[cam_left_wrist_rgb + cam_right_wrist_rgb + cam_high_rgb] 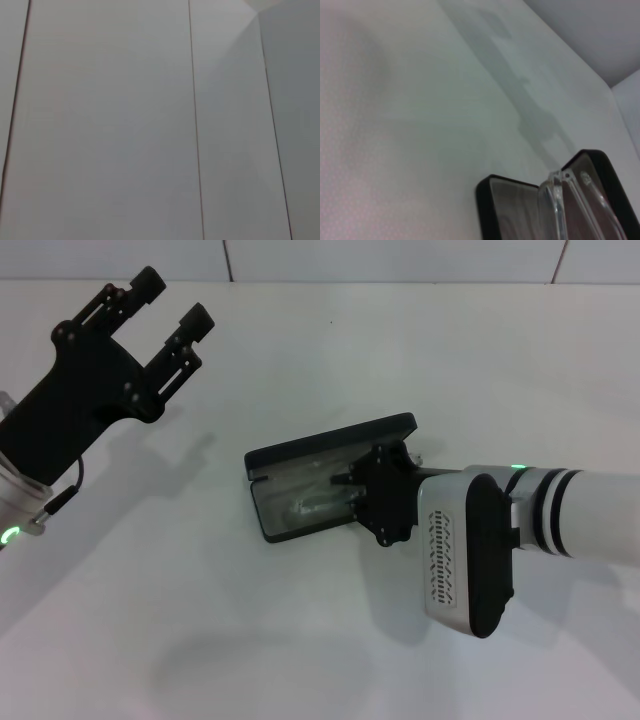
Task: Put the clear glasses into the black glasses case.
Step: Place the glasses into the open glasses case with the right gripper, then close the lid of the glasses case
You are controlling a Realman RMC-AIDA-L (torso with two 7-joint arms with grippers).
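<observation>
The clear glasses (572, 210) lie inside the open black glasses case (300, 455) mid-table; only the right wrist view shows their temple arms. The right gripper (352, 495) reaches in, grip unclear. The left gripper (170, 310) hovers spread and empty near the far left corner.

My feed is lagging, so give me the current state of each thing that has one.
glasses case: open, lid up, on the table.
clear glasses: lying in the case's tray.
right end effector: over the open case at the glasses; grip cannot be told.
left end effector: open, empty, raised off to the left.
</observation>
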